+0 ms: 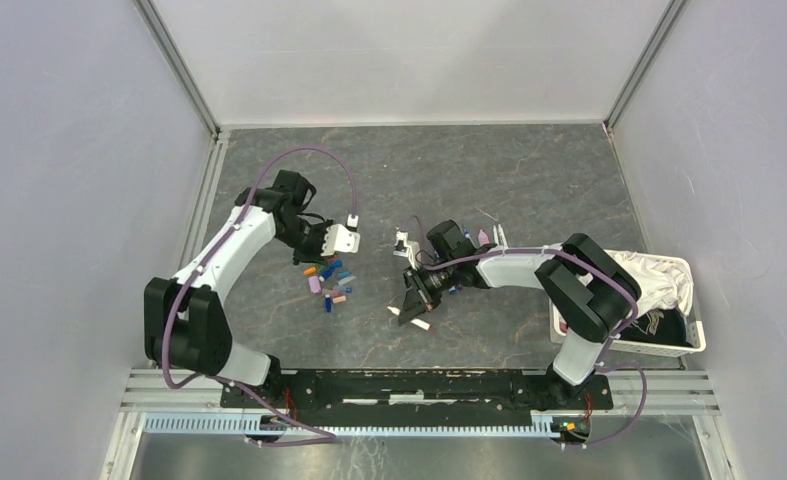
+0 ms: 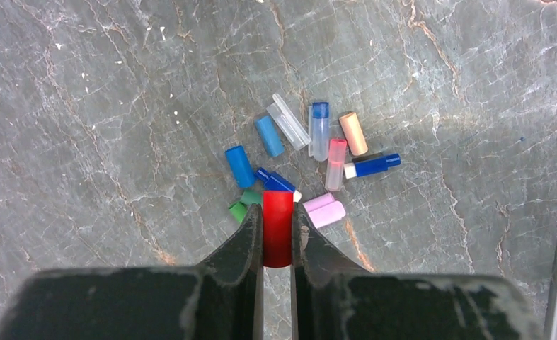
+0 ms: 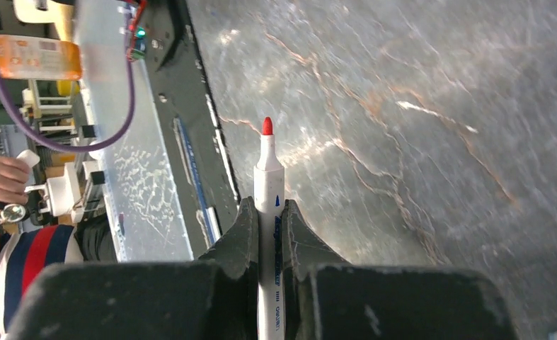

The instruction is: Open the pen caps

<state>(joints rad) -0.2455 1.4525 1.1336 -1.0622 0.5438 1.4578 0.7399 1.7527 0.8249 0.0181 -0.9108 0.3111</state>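
My left gripper is shut on a red pen cap and holds it over a pile of loose pen caps, blue, green, pink, clear and orange. The pile shows in the top view, below the left gripper. My right gripper is shut on a white pen whose bare red tip points away from the jaws. In the top view the right gripper is right of the pile. A few more pens lie behind the right arm.
A white basket holding white cloth stands at the right edge. A dark rail runs along the near table edge. Grey walls close the left, right and back sides.
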